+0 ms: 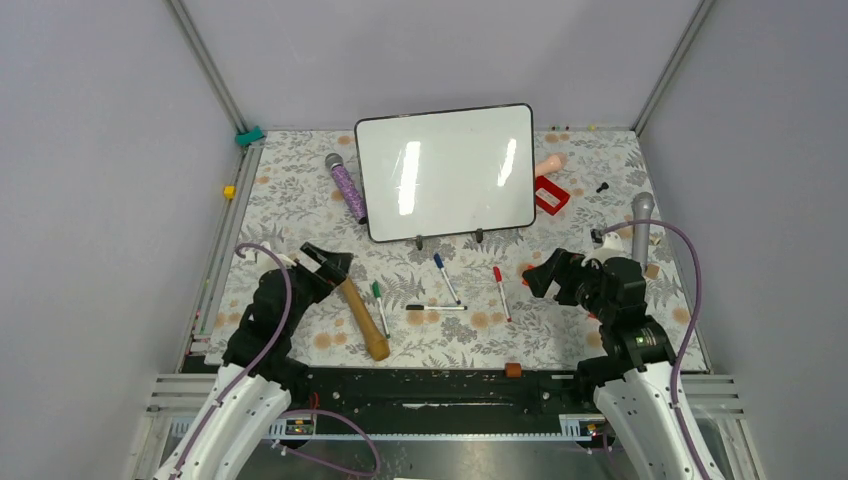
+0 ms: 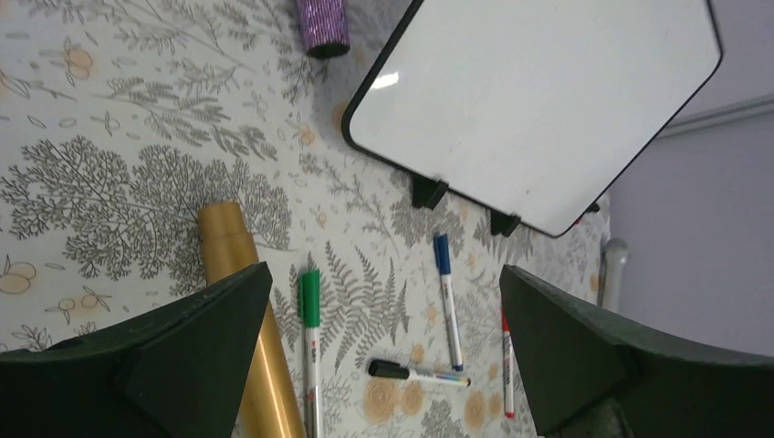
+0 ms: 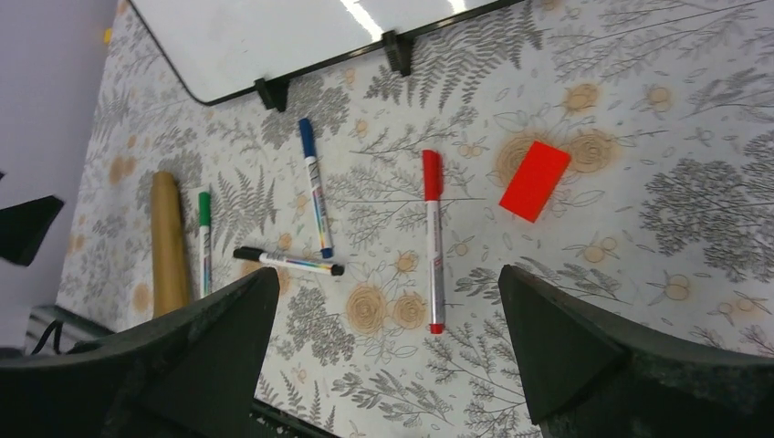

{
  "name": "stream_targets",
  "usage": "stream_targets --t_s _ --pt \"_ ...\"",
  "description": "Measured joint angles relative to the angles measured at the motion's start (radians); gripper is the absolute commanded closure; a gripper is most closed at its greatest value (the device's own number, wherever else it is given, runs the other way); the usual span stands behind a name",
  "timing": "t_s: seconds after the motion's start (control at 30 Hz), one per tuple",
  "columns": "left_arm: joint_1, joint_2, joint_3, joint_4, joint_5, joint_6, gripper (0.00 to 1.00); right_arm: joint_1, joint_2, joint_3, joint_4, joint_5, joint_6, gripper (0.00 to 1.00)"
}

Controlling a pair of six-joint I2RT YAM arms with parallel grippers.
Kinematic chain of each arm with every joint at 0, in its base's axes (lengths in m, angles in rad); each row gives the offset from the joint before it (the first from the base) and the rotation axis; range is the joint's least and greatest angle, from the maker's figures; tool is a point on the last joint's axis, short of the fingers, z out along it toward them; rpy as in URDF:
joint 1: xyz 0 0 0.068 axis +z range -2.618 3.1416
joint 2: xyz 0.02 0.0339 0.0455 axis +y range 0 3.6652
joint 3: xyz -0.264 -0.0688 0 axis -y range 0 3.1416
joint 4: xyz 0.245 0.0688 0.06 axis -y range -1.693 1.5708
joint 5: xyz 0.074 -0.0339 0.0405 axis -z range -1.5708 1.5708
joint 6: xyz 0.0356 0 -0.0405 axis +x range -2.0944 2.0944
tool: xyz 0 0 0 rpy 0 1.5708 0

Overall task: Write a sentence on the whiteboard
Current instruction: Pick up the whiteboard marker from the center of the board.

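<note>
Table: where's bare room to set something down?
The far-left corner beside the purple microphone; also the near strip right of the red marker. It is crowded between the hammer and that marker, in front of the whiteboard.

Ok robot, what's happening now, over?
Left hand, right hand open, empty. Whiteboard standing, blank. Blue marker lies before it, untouched. Nothing blocking.

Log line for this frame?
whiteboard: blank | left gripper: open, empty | right gripper: open, empty | green marker, blue marker, black marker, red marker: unheld
</note>
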Motion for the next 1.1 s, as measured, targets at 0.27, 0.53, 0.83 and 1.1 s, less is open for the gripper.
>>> stream_targets --t_s 0.27,0.53,0.83,1.1 --pt "0.000 0.026 -0.036 0.088 0.283 0.076 0.01 0.120 0.204 0.004 0.111 -0.142 -0.029 0.09" --pt "-0.002 0.018 -0.090 0.140 0.452 0.093 0.01 0.555 0.451 0.058 0.121 0.031 -0.154 0.14" --pt "-0.002 -0.132 -0.082 -0.028 0.348 0.105 0.01 0.814 0.834 0.269 0.138 0.224 -0.365 0.29" --pt "-0.002 -0.214 -0.082 -0.106 0.245 0.055 0.04 0.826 1.043 0.399 0.168 0.267 -0.443 0.44"
